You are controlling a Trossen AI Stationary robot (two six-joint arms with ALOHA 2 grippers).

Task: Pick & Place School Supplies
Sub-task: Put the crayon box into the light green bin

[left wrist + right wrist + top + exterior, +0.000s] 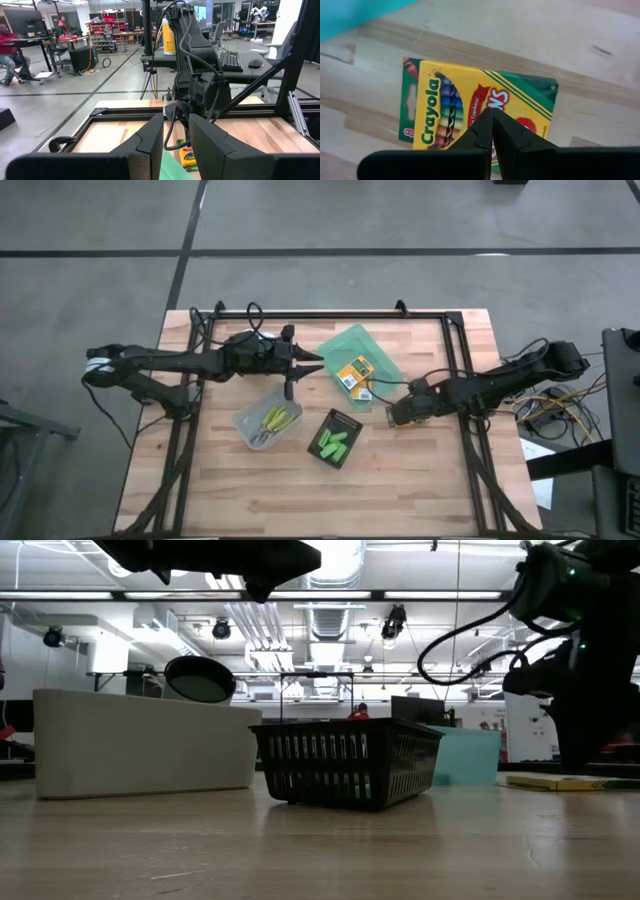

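- The right gripper [492,131] is pressed shut, nothing caught between the fingers, sitting low over a crayon box [480,112] that lies flat on the table [420,470], just right of the green tray [352,340]. With closed jaws the box can only be shoved, so it'd likely get slid around instead of picked.
- A flat box offers no edge from straight above. If the fingers get opened and pushed down, the cardboard could be crushed or scuffed, or the tips jammed into the wood.
- Two more crayon boxes [353,373] are already lying in the tray. A sideways shove on the loose one could bump the tray and shift those too.
- The left gripper [292,376] is held up over the middle of the table, fingers part open; nothing seems to be held, though the wrist view is too crowded to be sure. It hangs close to the clear bin [268,423] holding the scissors [272,421], so a careless drop could knock that bin.
- The black basket [338,438] with the green erasers [332,443] sits between both arms' paths. If both get moved at once, a clash near the tray is possible.
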